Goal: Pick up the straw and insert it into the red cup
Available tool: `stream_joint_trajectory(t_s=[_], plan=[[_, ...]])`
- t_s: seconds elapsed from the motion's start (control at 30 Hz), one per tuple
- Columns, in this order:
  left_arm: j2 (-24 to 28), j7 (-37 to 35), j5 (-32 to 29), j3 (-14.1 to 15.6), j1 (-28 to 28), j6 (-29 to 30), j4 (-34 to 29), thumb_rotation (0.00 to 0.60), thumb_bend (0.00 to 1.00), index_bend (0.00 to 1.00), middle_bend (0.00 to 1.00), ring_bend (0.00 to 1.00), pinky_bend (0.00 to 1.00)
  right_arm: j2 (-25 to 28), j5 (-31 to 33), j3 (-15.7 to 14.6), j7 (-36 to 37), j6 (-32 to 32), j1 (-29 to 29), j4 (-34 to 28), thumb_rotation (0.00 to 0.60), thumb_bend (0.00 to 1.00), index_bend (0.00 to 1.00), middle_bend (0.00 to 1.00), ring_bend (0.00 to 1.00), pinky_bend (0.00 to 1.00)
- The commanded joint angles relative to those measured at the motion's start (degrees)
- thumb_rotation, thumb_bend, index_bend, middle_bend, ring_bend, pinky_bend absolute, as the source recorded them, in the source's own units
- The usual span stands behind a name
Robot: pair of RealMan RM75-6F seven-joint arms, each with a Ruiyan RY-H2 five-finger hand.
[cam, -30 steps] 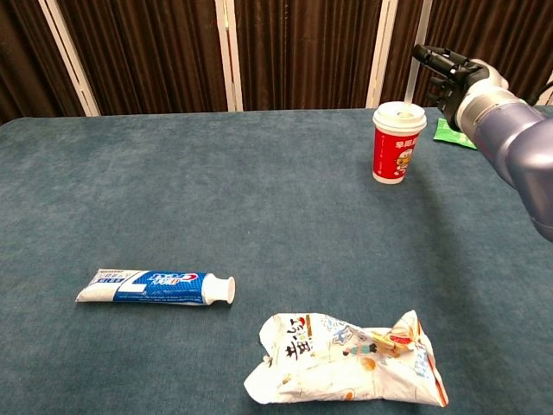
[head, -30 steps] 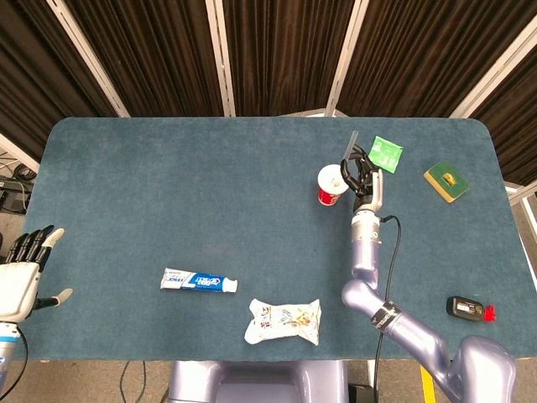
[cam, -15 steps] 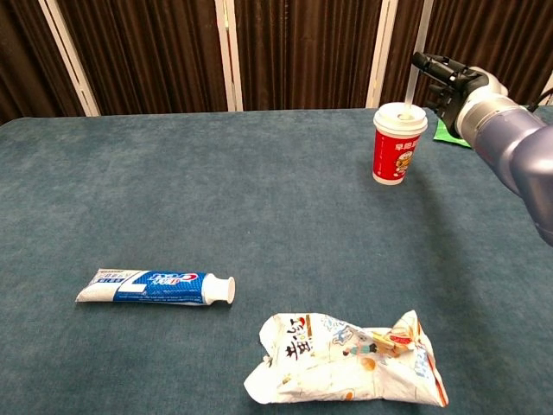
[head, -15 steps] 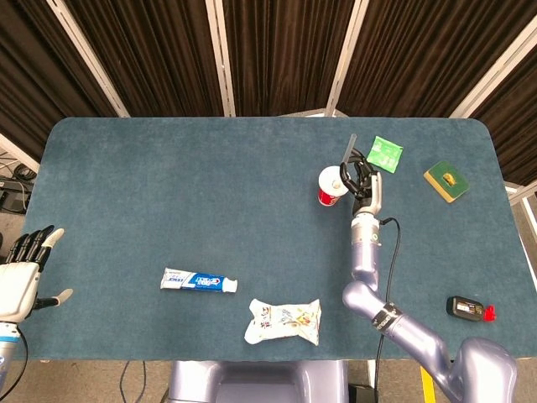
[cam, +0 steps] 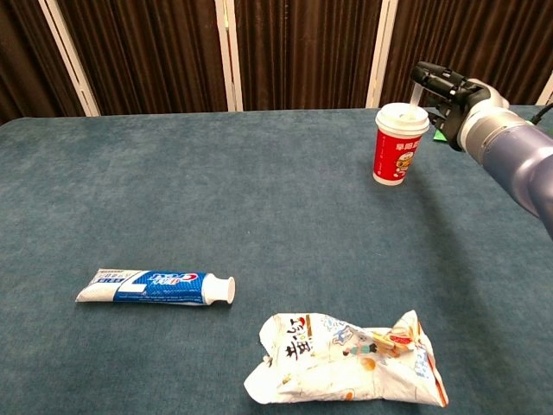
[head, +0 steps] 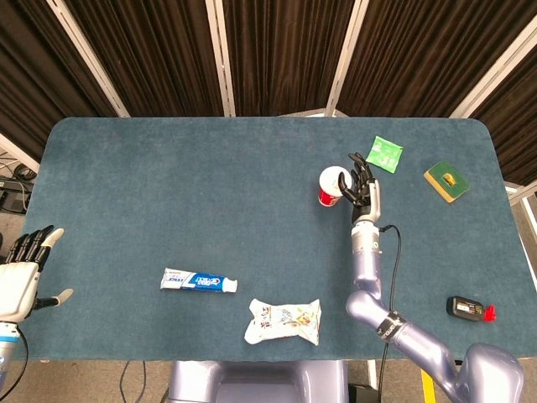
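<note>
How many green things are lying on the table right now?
2. A bright green packet lies beyond the right hand, and a darker green pad sits nearer the table's right edge. None seem hidden.

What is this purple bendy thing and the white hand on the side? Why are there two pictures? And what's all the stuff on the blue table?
It is a robot with two arms, each ending in a hand like ours. One picture looks down from its head, the other looks forward from its chest. The right hand is at the end of the purple arm, right next to the red cup. I can see a clear straw at the cup's lid now, but I can't tell if the hand holds it. The left hand waits open off the table's edge. Also on the table: toothpaste, a crinkly snack bag, a green packet, a green and yellow pad, and a small black thing with a red tip.
</note>
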Motion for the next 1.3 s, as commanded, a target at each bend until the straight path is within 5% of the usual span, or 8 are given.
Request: stream_joint_trajectory(t_s=[0.03,0.37,0.83,1.17,1.3], plan=[[0.01,-0.03,-0.02,-0.01,0.0,0.0,-0.01,0.6,0.0,0.0,0.0,0.0,0.0,0.41,-0.39,-0.21,0.1,-0.26,-0.3,-0.57,0.6,0.43,0.24,0.04,0.0,0.0],[0.18,-0.37,-0.16,0.0,0.06,-0.06,-0.18,0.6,0.0,0.0,0.0,0.0,0.0,3.1,-5.48,-2.44,-1.73,5.69,-3.78,-6.3,0.6,0.41,0.21,0.01,0.0,0.0],[0.17,-0.05,0.58,0.27,0.35,0.65,-0.65,0.6,0.0,0.0,0.0,0.0,0.0,14.07,-15.07,-7.54,-12.23,18.33,-12.77,-16.86,0.6,0.39,0.16,0.0,0.0,0.0],[0.06,0.37,0.54,0.26,0.48,0.89,-0.61,0.6,0.0,0.0,0.0,0.0,0.0,32.52,-15.63,-16.84,-43.3,10.42,-15.01,-25.55,0.6,0.28,0.16,0.0,0.0,0.0],[-0.04,0.16,0.87,0.25,0.67,1.44,-0.47,0.6,0.0,0.0,0.0,0.0,0.0,41.46,-15.51,-21.34,-52.53,11.89,-19.42,-34.53,0.6,0.26,0.1,0.0,0.0,0.0]])
